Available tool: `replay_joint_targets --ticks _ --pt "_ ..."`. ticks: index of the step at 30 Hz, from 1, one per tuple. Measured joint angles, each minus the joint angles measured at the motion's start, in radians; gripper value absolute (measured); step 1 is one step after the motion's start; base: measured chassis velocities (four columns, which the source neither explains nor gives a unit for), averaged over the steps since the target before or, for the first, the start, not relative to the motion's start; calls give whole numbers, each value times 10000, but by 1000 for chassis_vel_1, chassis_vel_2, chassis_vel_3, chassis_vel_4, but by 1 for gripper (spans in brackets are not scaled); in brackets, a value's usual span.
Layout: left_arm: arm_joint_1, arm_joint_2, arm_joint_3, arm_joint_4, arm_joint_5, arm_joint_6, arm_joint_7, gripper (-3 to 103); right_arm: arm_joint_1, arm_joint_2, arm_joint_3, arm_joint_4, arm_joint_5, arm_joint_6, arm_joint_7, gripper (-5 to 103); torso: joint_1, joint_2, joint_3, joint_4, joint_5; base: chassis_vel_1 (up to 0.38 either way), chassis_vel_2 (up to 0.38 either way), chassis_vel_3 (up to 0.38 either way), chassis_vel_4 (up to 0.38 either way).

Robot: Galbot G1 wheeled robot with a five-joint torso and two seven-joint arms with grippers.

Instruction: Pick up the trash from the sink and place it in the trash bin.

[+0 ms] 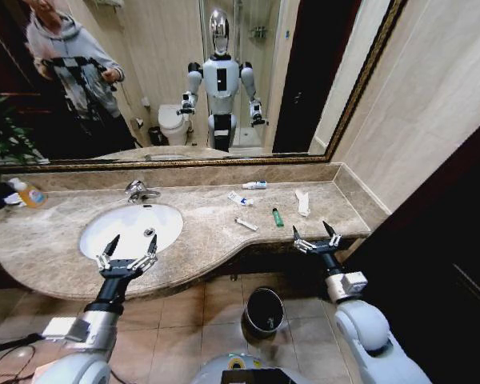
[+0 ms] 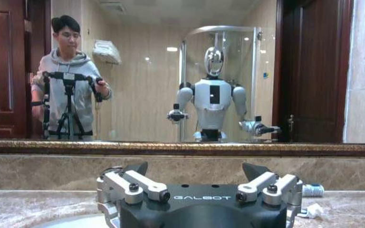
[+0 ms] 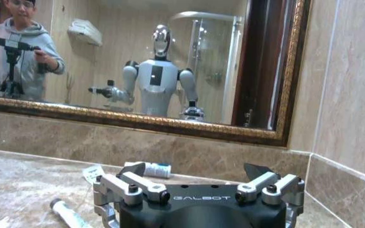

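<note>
While both arms are hovering at the counter's front edge, you are looking at trash lying on the marble surround, to the right of the sink (image 1: pixel 96 218), not in the basin. The right gripper (image 1: pixel 314 238) is moving with its fingers spread wide and holding nothing. The left gripper (image 1: pixel 127 256) is hanging over the basin's near rim, equally open and empty.

From the right gripper, the green lighter (image 1: pixel 278 216) is lying at about ten o'clock, near it, its long axis running roughly twelve to six. The white stick (image 1: pixel 246 224) is sitting further toward nine o'clock. The crumpled wrapper (image 1: pixel 302 202) is lying at about eleven. Two white tubes (image 1: pixel 254 185) are resting beyond, toward the mirror (image 1: pixel 184 80).

Judging by this layout, your right arm is clearly the nearer one. The trash bin (image 1: pixel 264 312) is standing on the floor between the arms.
</note>
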Motion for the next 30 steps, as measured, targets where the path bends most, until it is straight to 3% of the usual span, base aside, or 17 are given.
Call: replay_joint_targets --ticks 17,22,30 --pt "0 0 0 0 0 0 0 100 2696 -633 -771 -2374 590 -694 -142 100 0 -1 1 1 4 0 0 0 0" --pt "0 0 0 0 0 0 0 100 4065 -725 -937 -3822 820 -1092 -263 100 0 0 2 1 1 0 0 0 0" --pt "0 -1 0 0 0 0 0 100 5920 -506 -1433 -6259 796 -1132 -304 100 1 -1 1 1 -4 0 0 0 0"
